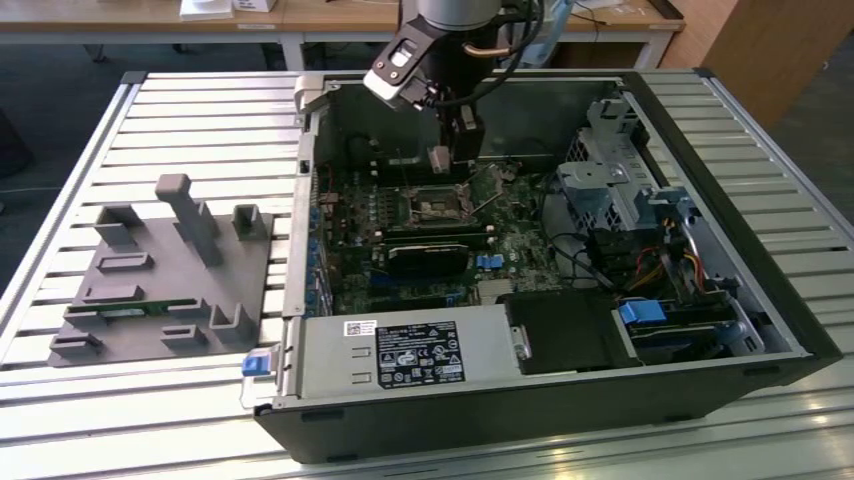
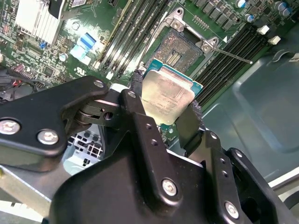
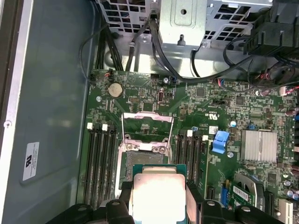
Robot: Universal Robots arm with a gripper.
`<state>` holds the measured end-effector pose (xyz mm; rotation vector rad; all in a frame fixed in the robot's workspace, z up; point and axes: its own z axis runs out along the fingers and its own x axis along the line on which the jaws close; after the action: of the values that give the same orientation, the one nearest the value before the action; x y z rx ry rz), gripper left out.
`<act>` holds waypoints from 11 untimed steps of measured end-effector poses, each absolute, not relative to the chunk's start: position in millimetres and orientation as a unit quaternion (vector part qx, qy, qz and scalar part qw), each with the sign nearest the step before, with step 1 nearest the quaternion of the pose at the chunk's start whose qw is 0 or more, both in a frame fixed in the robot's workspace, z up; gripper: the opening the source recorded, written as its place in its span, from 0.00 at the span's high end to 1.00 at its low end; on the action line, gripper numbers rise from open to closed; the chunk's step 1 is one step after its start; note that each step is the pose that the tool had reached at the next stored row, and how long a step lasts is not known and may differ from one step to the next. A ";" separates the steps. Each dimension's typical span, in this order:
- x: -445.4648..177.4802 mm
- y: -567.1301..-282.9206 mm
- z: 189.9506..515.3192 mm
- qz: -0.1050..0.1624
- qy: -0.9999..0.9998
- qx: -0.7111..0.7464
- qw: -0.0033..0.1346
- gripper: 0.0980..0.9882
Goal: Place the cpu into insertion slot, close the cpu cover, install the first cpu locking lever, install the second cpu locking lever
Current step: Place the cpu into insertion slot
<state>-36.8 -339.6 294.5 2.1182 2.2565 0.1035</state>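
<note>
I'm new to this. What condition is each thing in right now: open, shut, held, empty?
gripper: shut on the cpu.
cpu: held in the air, not yet in the insertion slot.
insertion slot: empty, uncovered.
cpu cover: swung open.
locking lever: released, sticking out from the slot.
computer case: side open, insides exposed.

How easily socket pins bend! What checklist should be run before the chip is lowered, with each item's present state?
1. Small square silvery-topped cpu clamped in the black gripper: ok.
2. Square dark-centred insertion slot uncovered: ok.
3. Thin silvery cpu cover frame tilted up off the slot: ok.
4. Thin metal locking lever lying clear of the slot: ok.
5. Cpu squared up with the slot: cannot tell.
6. Slot free of debris: cannot tell.
</note>
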 end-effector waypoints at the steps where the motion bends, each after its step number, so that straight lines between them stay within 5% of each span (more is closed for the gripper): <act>1: -36.8 -339.6 294.3 0.033 0.729 0.684 0.022 0.51; 11: -36.8 -339.6 292.1 0.033 0.729 0.684 0.022 0.51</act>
<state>-36.8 -339.6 292.1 2.1182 2.2565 0.1034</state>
